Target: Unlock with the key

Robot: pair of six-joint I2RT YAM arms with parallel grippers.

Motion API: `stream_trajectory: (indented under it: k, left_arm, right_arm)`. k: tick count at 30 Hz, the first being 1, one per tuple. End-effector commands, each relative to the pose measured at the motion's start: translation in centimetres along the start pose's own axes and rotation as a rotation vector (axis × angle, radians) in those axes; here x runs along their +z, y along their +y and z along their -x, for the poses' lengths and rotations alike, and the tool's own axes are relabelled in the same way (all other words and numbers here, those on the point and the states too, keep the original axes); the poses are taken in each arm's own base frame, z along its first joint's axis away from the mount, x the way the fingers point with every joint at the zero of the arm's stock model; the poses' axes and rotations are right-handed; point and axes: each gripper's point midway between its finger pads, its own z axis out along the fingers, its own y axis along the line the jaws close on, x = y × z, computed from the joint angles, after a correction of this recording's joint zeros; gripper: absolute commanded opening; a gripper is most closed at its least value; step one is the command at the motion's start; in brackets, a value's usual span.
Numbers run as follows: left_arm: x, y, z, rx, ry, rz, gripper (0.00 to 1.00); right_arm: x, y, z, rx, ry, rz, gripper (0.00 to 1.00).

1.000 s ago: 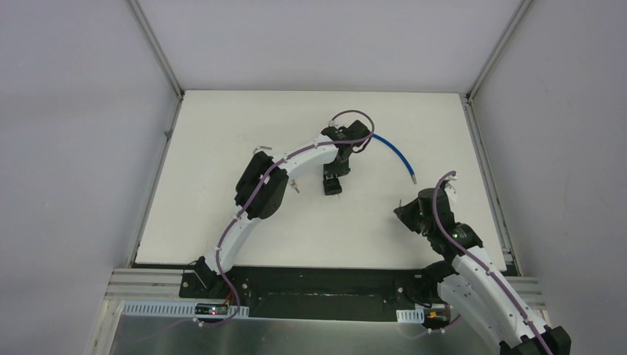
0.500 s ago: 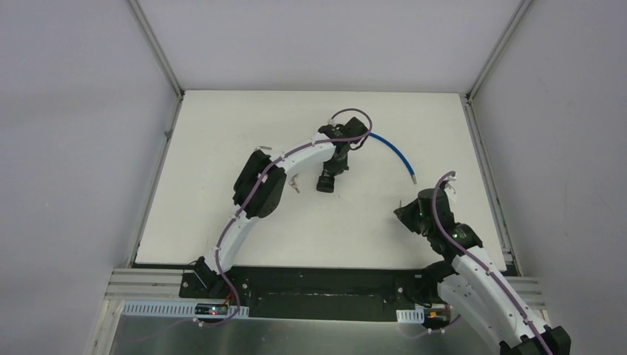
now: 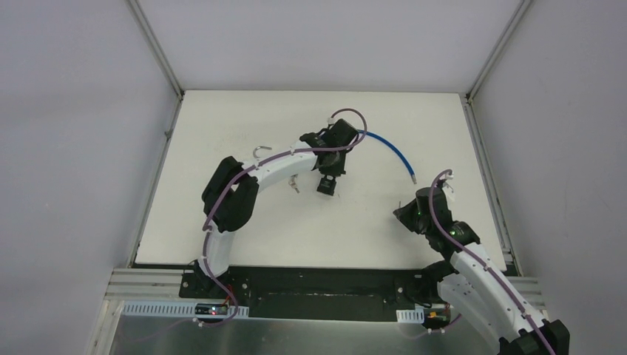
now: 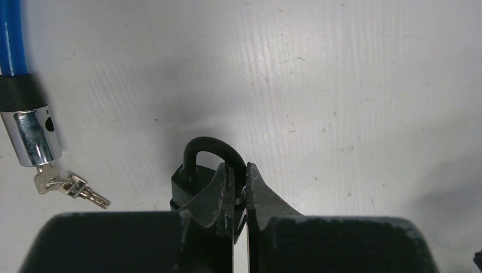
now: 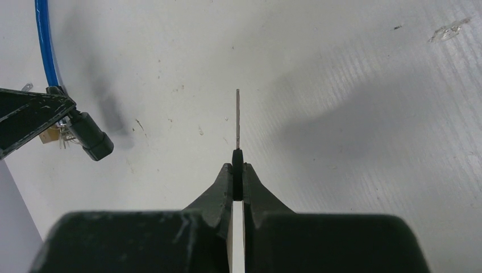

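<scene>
My left gripper [image 4: 239, 176] is shut on the shackle of a small black padlock [image 4: 190, 183], held just over the white table. In the top view it is at mid-table [image 3: 327, 185]. My right gripper [image 5: 237, 170] is shut on a key with a black head; its thin silver blade [image 5: 237, 116] points forward, edge-on. In the top view the right gripper [image 3: 405, 213] is right of and nearer than the padlock, well apart from it. From the right wrist view the padlock [image 5: 91, 137] hangs at the far left.
A blue cable lock [image 3: 395, 151] with a chrome end [image 4: 31, 136] lies behind the padlock, a small key bunch [image 4: 68, 186] at that end. A brass padlock with a silver shackle [image 3: 262, 150] lies to the left. Grey walls surround the table.
The left arm's elbow has swung left and the left gripper has shifted slightly left with the padlock. The right arm has barely moved.
</scene>
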Motion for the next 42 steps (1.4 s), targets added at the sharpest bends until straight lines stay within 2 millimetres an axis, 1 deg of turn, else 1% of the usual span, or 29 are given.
stream_trajectory:
  k: [1,3,5,6,8,10,11,15,18,21,23,28,30,33,34,38,42]
  left_arm:
    - [-4.2,-4.2,4.2,0.046,-0.191,-0.205,0.0]
    - [-4.8,-5.2,4.2,0.066,-0.221,-0.266,0.0]
    - [-5.1,-6.2,4.4,0.106,-0.29,-0.319,0.0]
    - [-4.8,-6.3,4.0,0.135,-0.324,-0.321,0.0]
    - [-4.8,-6.9,4.6,0.167,-0.384,-0.331,0.0]
    - [-4.9,-7.9,4.9,0.202,-0.419,-0.382,0.0]
    - [-5.3,-8.3,5.3,0.207,-0.453,-0.406,0.0]
    - [-6.5,-10.0,5.5,0.225,-0.529,-0.521,0.0]
    - [-7.7,-11.2,5.4,0.234,-0.593,-0.627,0.0]
    - [-8.8,-11.9,5.0,0.245,-0.651,-0.719,0.0]
    - [-9.1,-12.0,4.4,0.255,-0.682,-0.76,0.0]
    - [-8.4,-11.6,1.9,0.33,-0.699,-0.822,0.0]
    - [-8.1,-11.3,1.4,0.342,-0.711,-0.819,0.0]
    - [-8.4,-10.9,1.3,0.316,-0.73,-0.823,0.0]
    - [-8.5,-10.7,1.2,0.305,-0.732,-0.825,0.01]
    - [-8.5,-9.9,0.2,0.276,-0.741,-0.831,0.1]
    - [-8.3,-8.9,-0.8,0.255,-0.747,-0.828,0.13]
  right_arm:
    - [-0.5,1.9,1.7,0.006,-0.051,0.055,0.0]
    - [-0.4,1.9,1.7,0.006,-0.051,0.051,0.0]
    - [-0.3,1.8,1.7,0.009,-0.05,0.047,0.0]
    - [-0.2,1.8,1.6,0.009,-0.048,0.048,0.0]
    - [-0.1,1.9,1.6,0.008,-0.043,0.046,0.0]
    - [-0.1,2.0,1.6,0.001,-0.039,0.044,0.0]
    - [-0.1,2.0,1.7,-0.001,-0.04,0.042,0.0]
    - [-0.1,2.0,1.8,0.001,-0.044,0.038,0.0]
    - [0.0,2.1,1.9,0.005,-0.046,0.037,0.0]
    - [0.1,2.2,2.0,0.002,-0.049,0.033,0.0]
    - [0.1,2.3,2.2,-0.002,-0.05,0.032,0.0]
    - [0.5,2.6,2.2,-0.013,-0.039,0.031,0.0]
    - [0.6,2.7,2.2,-0.019,-0.035,0.028,0.0]
    - [0.6,2.7,2.3,-0.025,-0.034,0.028,0.0]
    - [0.6,2.7,2.2,-0.027,-0.034,0.027,0.0]
    - [0.7,2.7,2.2,-0.026,-0.029,0.031,0.0]
    - [0.8,2.7,2.2,-0.024,-0.024,0.035,0.0]
